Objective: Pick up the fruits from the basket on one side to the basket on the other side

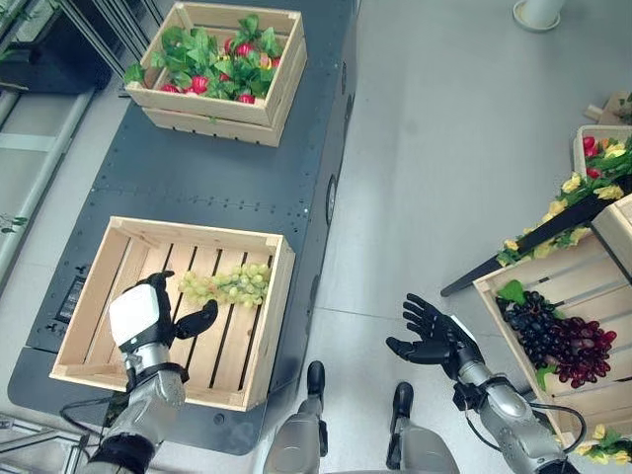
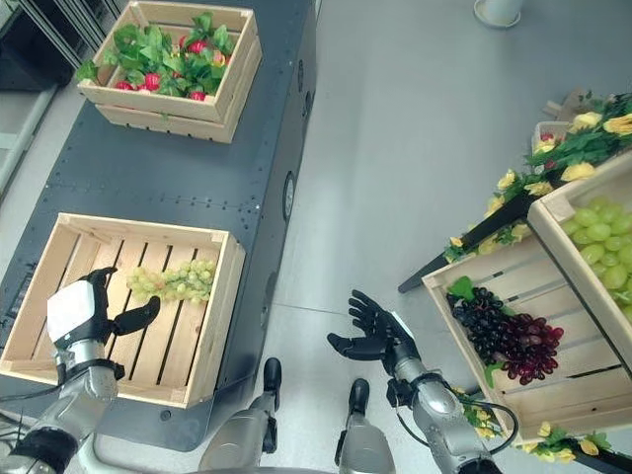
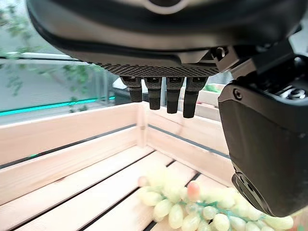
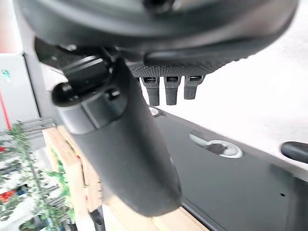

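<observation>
A bunch of green grapes (image 1: 229, 284) lies on the slats of the near wooden crate (image 1: 101, 286) on the dark platform. My left hand (image 1: 148, 316) hovers over that crate just beside the bunch, open, with nothing in it; the grapes (image 3: 192, 211) show past its fingers (image 3: 166, 94). My right hand (image 1: 433, 336) is open, palm facing left and empty, above the floor between the platform and a tilted crate (image 1: 548, 281) at the right. In that crate lie dark purple grapes (image 1: 558, 341). A higher crate holds more green grapes (image 2: 600, 237).
A second crate (image 1: 281, 59) at the platform's far end holds leafy greens and red fruit. Yellow flowers and leaves (image 1: 583, 188) trim the stand at the right. Grey floor (image 1: 444, 128) lies between platform and stand. A white round base (image 1: 541, 12) stands at the far edge.
</observation>
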